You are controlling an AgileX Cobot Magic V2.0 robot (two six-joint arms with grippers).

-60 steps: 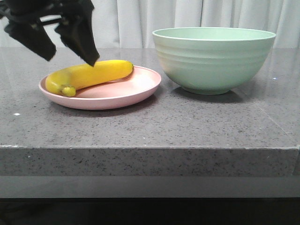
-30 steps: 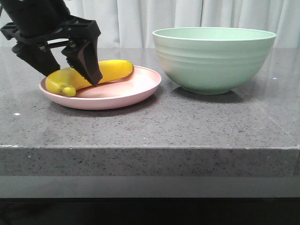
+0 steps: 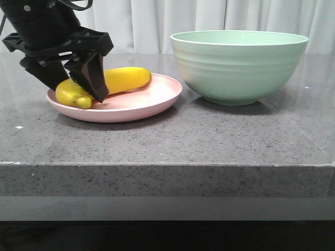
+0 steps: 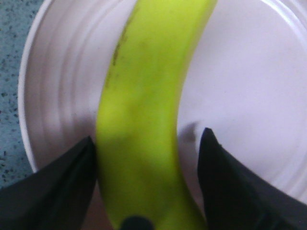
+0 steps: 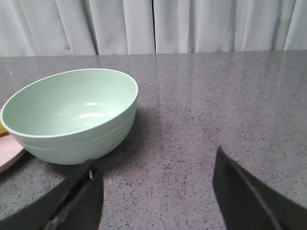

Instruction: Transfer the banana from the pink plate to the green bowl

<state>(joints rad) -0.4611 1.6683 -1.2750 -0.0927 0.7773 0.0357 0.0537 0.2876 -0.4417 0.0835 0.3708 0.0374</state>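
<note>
The yellow banana [image 3: 125,78] lies across the pink plate [image 3: 141,104] at the left of the counter. My left gripper [image 3: 78,90] is down on the plate, straddling the banana near its stubby end. In the left wrist view the banana [image 4: 148,72] runs between the black fingers [image 4: 62,182]. One finger touches its side and the other stands a small gap off, so the left gripper [image 4: 147,136] is open. The green bowl [image 3: 238,65] stands empty to the right of the plate. My right gripper [image 5: 156,158] hangs open over bare counter beside the bowl [image 5: 72,115].
The grey speckled counter [image 3: 209,141] ends in a front edge close to the camera. White curtains [image 3: 157,21] hang behind it. The plate's rim [image 5: 7,155] nearly reaches the bowl's foot.
My left gripper has come down from above the plate and now has a finger on each side of the banana. Plate and banana shifted slightly right.
</note>
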